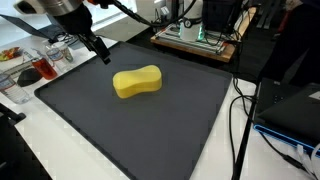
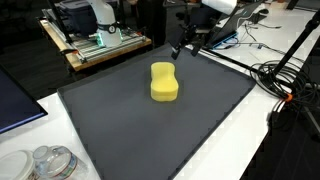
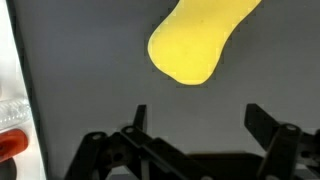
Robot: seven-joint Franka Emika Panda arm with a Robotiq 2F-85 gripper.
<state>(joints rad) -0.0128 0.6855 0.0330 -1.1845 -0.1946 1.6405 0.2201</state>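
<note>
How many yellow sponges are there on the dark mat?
1. The yellow sponge lies near the middle of the dark mat, apart from the open claw. No other shows; none seems hidden.

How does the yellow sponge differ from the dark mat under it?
The sponge is bright yellow; the mat is dark grey. The sponge is small, thick and rounded, with a narrow waist; the mat is wide, flat and straight-edged. The sponge lies on top; the mat lies beneath it. Both are plain, each of one colour.
</note>
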